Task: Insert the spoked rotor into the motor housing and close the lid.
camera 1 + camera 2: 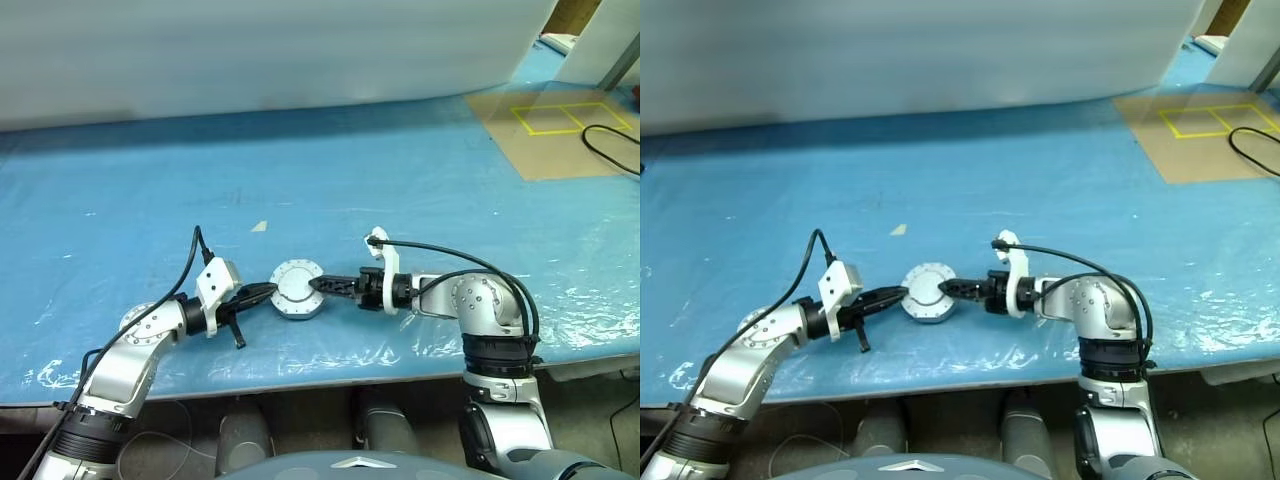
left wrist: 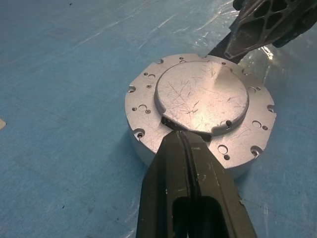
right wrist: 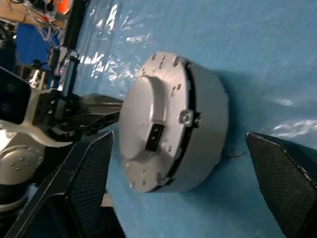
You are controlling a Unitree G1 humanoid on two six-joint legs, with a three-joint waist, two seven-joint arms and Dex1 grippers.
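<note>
Looking at the head cam, the motor housing (image 1: 297,289) sits on the blue worktop (image 1: 330,180) near the front edge, dead centre between both arms. The lid (image 2: 200,101) is already down flat on top, plain scratched pale face up, so I'd guess the rotor's inside, but can't actually see it, so no promises.

Left pincer (image 2: 190,148) comes at the housing from 9 o'clock, clenched tight w/ nothing between the fingers, tips resting right at the lid's edge by a small dark notch. Looks like it's pressing or pinning the lid rather than gripping anything.

Right pincer (image 3: 178,163) comes in from 3 o'clock, released and spread wide. In its own wrist cam the two fingers (image 3: 86,168) straddle the housing's side wall w/ gaps either side, so not touching yet afaict. There's a thin dark seam running round between the lid and the body in that view, plus a small clasp-looking tab on the rim; can't tell if the lid's fully seated or just lying there.

So imo we're at the last step: closing/seating the lid. The next move prob needs the right pincer to close on the body to steady it while the left pushes the lid down square. Risk is the puck skidding on that slick plastic sheet if pushed off-centre.
</note>
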